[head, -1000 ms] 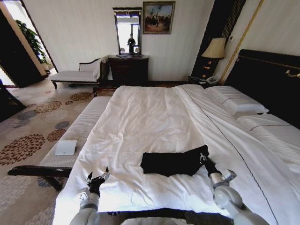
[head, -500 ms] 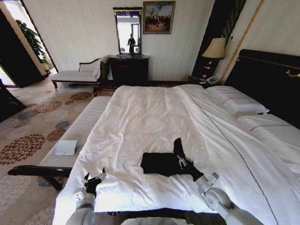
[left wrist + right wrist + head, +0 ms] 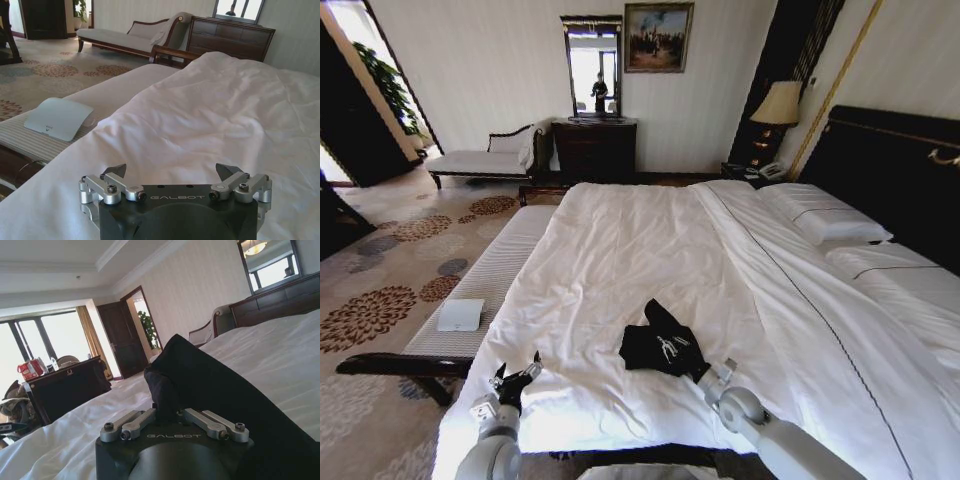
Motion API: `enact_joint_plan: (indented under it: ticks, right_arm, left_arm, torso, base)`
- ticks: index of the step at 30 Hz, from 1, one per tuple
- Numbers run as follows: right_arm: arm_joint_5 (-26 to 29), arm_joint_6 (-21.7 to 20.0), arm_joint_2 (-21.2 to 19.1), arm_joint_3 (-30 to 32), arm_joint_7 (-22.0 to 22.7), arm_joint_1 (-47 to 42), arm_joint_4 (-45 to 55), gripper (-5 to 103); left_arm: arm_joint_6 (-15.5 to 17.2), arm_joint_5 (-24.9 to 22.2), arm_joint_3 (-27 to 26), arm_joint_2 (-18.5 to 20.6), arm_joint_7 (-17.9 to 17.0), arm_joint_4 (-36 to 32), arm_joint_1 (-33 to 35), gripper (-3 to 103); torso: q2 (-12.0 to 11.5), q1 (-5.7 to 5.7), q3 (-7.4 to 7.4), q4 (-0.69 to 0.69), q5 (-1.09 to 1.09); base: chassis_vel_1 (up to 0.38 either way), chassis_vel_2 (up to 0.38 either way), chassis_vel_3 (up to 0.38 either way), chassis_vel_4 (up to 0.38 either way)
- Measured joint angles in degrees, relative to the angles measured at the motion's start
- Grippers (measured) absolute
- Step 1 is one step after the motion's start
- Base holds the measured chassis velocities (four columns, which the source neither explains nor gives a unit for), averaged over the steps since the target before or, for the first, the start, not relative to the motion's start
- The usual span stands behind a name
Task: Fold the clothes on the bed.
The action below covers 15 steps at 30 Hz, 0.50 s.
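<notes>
Head view: I'm watching my right gripper (image 3: 672, 348) pinching the black soft-fabric T-shirt (image 3: 655, 345) on the white-sheeted bed (image 3: 630, 240); left gripper (image 3: 516, 377) idling wide open at 8 o'clock.

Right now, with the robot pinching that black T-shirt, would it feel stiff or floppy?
Probably floppy: the black T-shirt peaks and drapes where the right gripper pinches it. Likely light, since one pinch lifts a flap. It would probably drag across the bed rather than roll.
</notes>
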Motion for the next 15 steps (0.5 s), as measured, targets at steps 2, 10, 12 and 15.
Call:
enact_joint_plan:
  ticks: [2, 10, 12, 15]
  right_arm:
    - [0.1, -0.3, 0.2, -1.2, 0.2, 1.1, -0.7, 5]
    - [-1.4, -0.6, 1.1, -3.6, 1.2, 2.2, -3.2, 3]
    - [-1.3, -0.6, 1.1, -3.4, 1.4, 1.7, -2.7, 14]
    - [0.1, -0.4, 0.5, -2.5, -0.5, 0.7, -0.3, 25]
  left_arm:
    - [0.1, -0.4, -0.3, 0.2, 0.0, 0.0, -0.1, 100]
    - [0.2, -1.8, -1.4, 1.1, -0.1, 0.6, -0.5, 100]
    - [0.2, -2.0, -1.3, 1.3, -0.1, 1.2, -1.0, 100]
    - [0.2, -2.0, -0.9, 1.3, -0.1, 1.7, -1.6, 100]
  torso:
    - [0.0, 0.0, 0.0, -0.01, 0.0]
    - [0.0, -0.01, 0.0, -0.01, 0.0]
    - [0.0, 0.0, 0.0, -0.02, 0.01]
    - [0.0, 0.0, 0.0, -0.01, 0.01]
  base:
    - [0.0, 0.0, 0.0, 0.0]
    - [0.0, 0.0, 0.0, 0.0]
    - [0.0, 0.0, 0.0, 0.0]
    - [0.0, 0.0, 0.0, 0.0]
